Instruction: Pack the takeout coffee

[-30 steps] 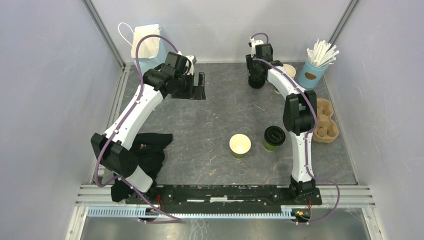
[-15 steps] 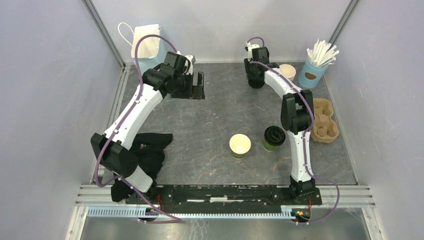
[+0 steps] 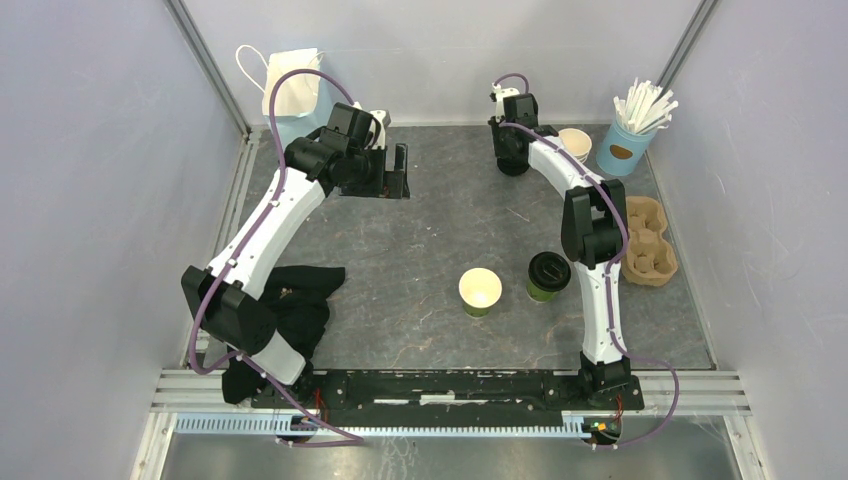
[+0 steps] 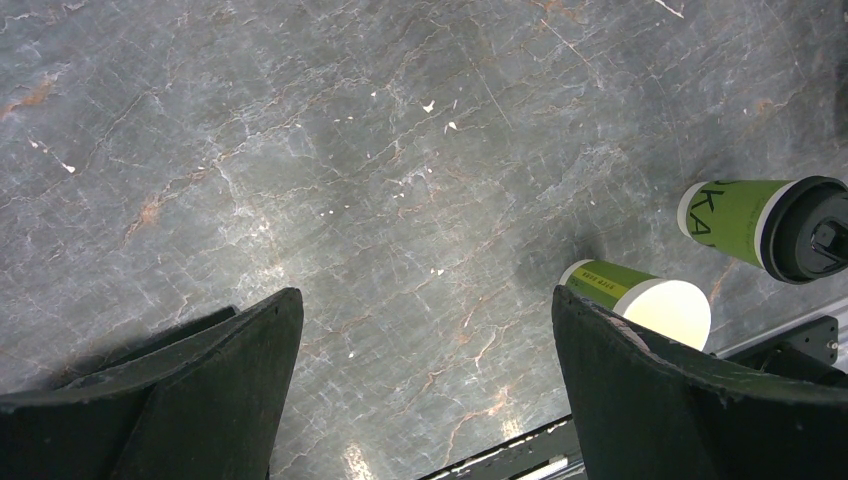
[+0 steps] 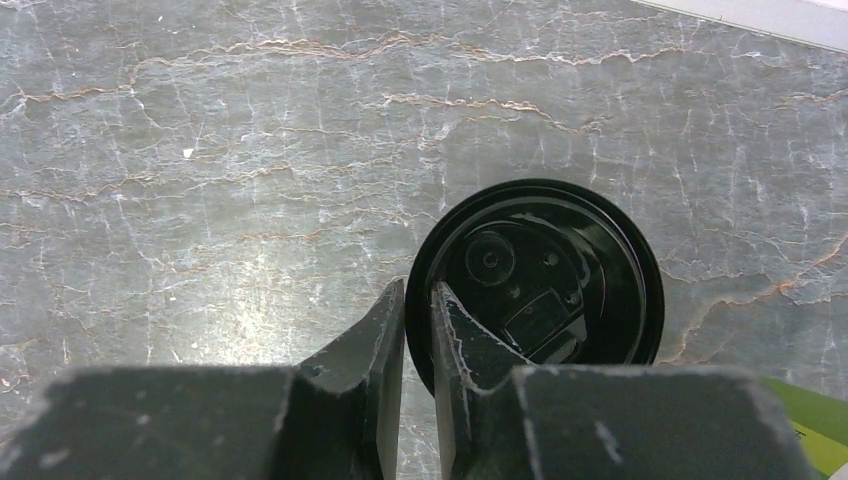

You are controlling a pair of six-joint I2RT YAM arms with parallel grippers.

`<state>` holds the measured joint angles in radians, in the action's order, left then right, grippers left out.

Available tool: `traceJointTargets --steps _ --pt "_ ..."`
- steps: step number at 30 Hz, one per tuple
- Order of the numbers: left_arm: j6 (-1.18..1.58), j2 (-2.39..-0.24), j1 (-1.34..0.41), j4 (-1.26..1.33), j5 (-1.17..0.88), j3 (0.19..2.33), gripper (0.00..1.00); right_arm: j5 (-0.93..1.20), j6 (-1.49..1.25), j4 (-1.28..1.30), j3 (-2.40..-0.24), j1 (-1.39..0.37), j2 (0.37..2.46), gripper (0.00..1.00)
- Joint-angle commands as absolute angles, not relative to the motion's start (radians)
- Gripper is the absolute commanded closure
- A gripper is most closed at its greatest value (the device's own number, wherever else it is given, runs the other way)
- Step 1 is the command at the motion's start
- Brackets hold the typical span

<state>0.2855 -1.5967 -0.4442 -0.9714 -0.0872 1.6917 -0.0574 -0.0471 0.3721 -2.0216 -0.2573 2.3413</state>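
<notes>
Black plastic rim, thinly pinched: risked slipping free, or dragging up any lids nested beneath. Found the left claw (image 4: 425, 300) far left of the lidded cup (image 3: 548, 275), spread wide, empty; the lidless cup (image 3: 480, 292) just left of it; the right claw (image 5: 417, 290) beyond it, nearly closed on a black lid (image 5: 545, 275).

The two dark fingers (image 5: 375, 340) stand almost together, straddling the left rim of a round black lid (image 5: 560, 270) that lies on the grey marbled surface (image 5: 200, 150). A green sliver (image 5: 825, 420) shows at the lower right edge.
</notes>
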Motion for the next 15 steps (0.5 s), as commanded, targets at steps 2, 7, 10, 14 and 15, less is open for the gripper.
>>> traceJointTargets --steps 2,7,10,14,15 --pt "0.244 -1.579 -0.439 -0.962 -0.090 1.707 0.00 -0.077 -0.041 0.345 -2.069 -0.261 2.352 0.82" --pt "0.245 -1.575 -0.439 -0.960 -0.092 1.709 0.00 -0.081 -0.057 0.343 -2.093 -0.260 2.321 0.83" --pt "0.247 -1.567 -0.439 -0.956 -0.101 1.702 0.00 -0.081 -0.083 0.335 -2.090 -0.260 2.278 0.84" --pt "0.254 -1.541 -0.439 -0.936 -0.130 1.669 0.00 -0.059 -0.119 0.315 -2.066 -0.261 2.213 0.86" --pt "0.256 -1.532 -0.439 -0.929 -0.138 1.657 0.00 -0.054 -0.130 0.316 -2.067 -0.261 2.198 0.87"
